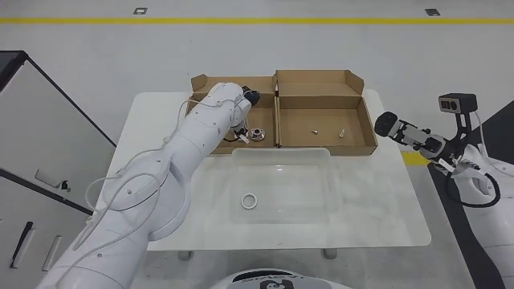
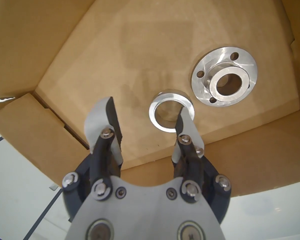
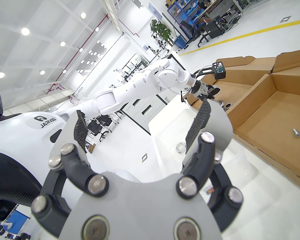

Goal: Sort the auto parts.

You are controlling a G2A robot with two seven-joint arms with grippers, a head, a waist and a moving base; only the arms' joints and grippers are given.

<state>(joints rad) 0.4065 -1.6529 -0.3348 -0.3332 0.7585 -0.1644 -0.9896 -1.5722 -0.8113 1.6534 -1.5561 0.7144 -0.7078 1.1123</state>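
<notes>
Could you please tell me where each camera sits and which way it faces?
Top view: above the arms, looking down at the table; the left arm lies over the left box, the right gripper beside the right box.
Left wrist view: on the left wrist, facing into the left box at a metal ring and a flange; the open left gripper shows.
Right wrist view: on the right wrist, facing across the table toward the left arm; the open right gripper shows.
Shared: the flange, in top and left wrist views.

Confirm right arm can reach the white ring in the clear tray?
Probably yes: right gripper is open beside the table, nothing between it and the white ring; left gripper is over the box.
</notes>
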